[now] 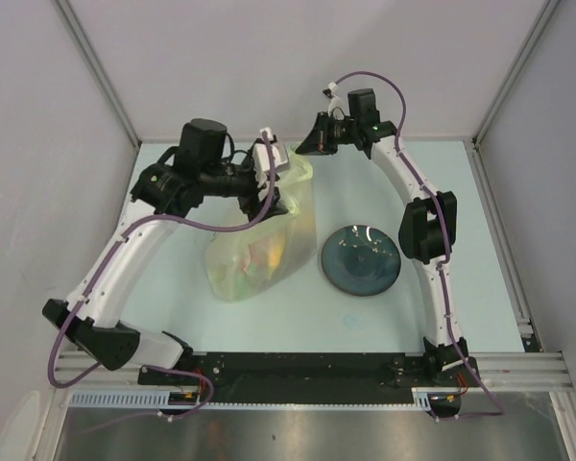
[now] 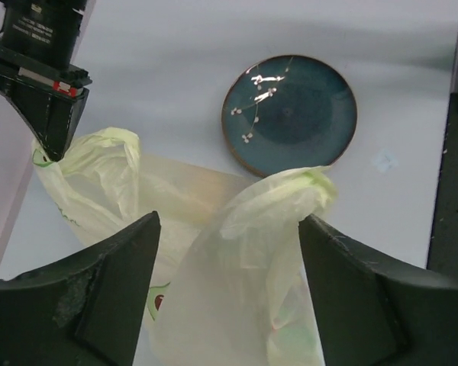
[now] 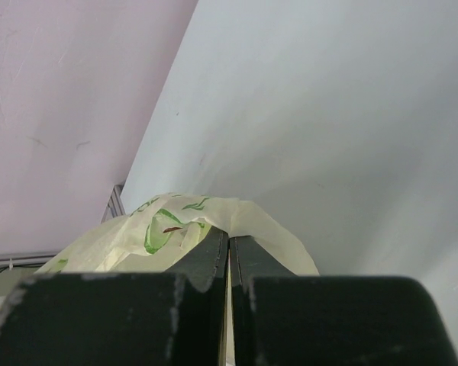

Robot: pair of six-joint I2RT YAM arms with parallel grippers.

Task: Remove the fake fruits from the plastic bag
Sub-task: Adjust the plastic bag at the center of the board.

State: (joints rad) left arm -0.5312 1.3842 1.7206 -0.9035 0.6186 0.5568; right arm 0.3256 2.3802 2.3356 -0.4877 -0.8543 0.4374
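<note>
Lying just beside the plate (image 1: pixel 361 257), the thin, limp plastic bag (image 1: pixel 259 245) seemed best lifted by its handles (image 2: pixel 290 191): the right gripper (image 3: pixel 229 248) was clamped on one, the left gripper (image 2: pixel 227 223) gaped wide around the other.
</note>
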